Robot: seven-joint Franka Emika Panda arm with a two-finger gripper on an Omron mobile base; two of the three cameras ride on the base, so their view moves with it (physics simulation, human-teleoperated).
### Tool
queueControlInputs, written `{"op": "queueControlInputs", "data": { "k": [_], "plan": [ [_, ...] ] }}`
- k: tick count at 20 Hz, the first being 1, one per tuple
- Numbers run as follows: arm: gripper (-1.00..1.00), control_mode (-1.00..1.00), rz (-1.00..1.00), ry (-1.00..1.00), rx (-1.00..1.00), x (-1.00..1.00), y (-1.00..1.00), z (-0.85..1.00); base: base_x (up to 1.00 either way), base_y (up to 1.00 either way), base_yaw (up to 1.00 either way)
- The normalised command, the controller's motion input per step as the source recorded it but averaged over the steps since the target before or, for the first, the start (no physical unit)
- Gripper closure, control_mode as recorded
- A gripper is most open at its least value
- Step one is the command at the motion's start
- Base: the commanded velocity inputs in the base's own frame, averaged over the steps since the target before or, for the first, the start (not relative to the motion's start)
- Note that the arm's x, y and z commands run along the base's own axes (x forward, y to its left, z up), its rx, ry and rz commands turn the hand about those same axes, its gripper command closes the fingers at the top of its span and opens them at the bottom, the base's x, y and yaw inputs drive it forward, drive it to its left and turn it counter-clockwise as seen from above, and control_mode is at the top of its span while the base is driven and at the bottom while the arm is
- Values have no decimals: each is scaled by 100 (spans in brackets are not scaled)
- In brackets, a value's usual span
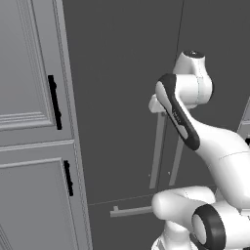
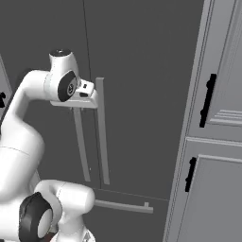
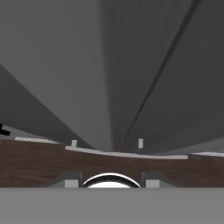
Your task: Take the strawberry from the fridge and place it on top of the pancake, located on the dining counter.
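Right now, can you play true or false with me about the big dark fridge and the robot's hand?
1. The tall dark grey fridge has its doors shut. True.
2. The robot's hand is up at the fridge's long light-grey bar handles. True.
3. A red strawberry sits in the hand. False: no berry is in sight.
4. The light-grey cabinets have white handles. False: their handles are black.
5. The fridge's bottom drawer is pulled out. False: it is shut.

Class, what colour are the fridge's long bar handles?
Light grey, against the dark grey fridge doors; the handles show best in the right base view.
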Motion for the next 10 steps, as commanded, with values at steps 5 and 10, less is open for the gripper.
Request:
{"op": "queueControlInputs", "data": {
  "k": [5,10],
  "plan": [
    [-100,-100,0,-2,0,-50,0,0,0,0,0],
    [-100,-100,0,-11,0,-100,0,0,0,0,0]
  ]
}}
